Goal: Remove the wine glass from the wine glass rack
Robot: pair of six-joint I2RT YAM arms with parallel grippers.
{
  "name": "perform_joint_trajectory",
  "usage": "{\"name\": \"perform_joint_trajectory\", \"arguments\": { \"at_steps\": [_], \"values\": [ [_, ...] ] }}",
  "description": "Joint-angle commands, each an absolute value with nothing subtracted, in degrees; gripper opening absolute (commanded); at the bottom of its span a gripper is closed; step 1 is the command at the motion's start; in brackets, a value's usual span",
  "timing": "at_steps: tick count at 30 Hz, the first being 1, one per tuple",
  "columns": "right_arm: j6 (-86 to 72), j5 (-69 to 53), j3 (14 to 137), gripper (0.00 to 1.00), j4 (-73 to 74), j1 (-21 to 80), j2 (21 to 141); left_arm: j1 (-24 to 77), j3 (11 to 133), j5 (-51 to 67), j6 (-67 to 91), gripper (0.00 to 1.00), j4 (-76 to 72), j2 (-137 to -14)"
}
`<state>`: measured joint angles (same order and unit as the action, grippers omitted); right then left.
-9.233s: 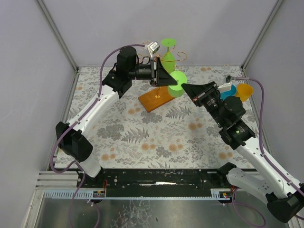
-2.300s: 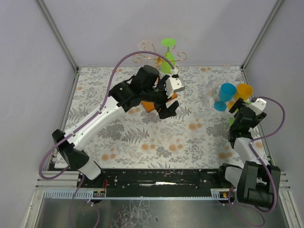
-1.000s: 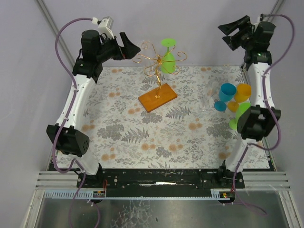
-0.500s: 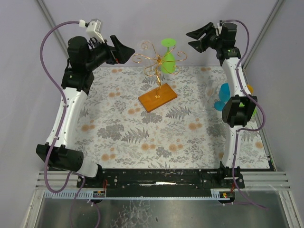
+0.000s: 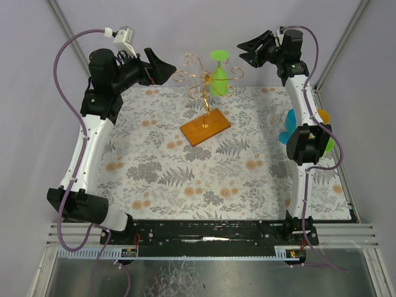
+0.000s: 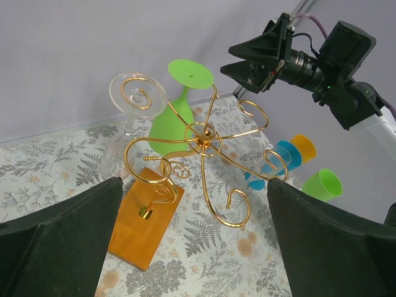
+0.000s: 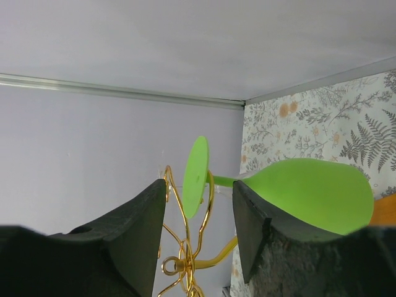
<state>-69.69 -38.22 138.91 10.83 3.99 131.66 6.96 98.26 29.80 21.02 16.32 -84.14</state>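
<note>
Green wine glass hangs inverted on wine glass rack; clear glass beside.

A wine glass hangs on the wine glass rack, which stands on the table — cups to its right.

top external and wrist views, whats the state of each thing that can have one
wine glass rack: upright on the table
green wine glass: hanging upside down on the rack
clear wine glass: hanging upside down on the rack
left pincer: open, empty
right pincer: open, empty, short of the green glass
cups: on the table, off the rack
</note>
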Motion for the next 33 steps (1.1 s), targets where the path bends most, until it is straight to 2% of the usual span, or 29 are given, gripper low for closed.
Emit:
{"name": "perform_joint_trajectory", "arguments": {
  "at_steps": [1,19,33],
  "values": [
    [-70.60,-39.90,142.06,0.53,7.99,5.89,132.95,6.51,97.66,31.18,21.16,1.00,14.51,-82.60],
    [-72.65,-39.34,143.70,0.49,5.24,8.18,134.33,6.51,95.04,32.33,21.14,1.00,14.24,-81.19],
    [-73.25,-40.38,142.78,0.35,4.61,8.69,134.28,6.51,94.15,32.63,20.59,1.00,14.50,-80.66]
  ]
}}
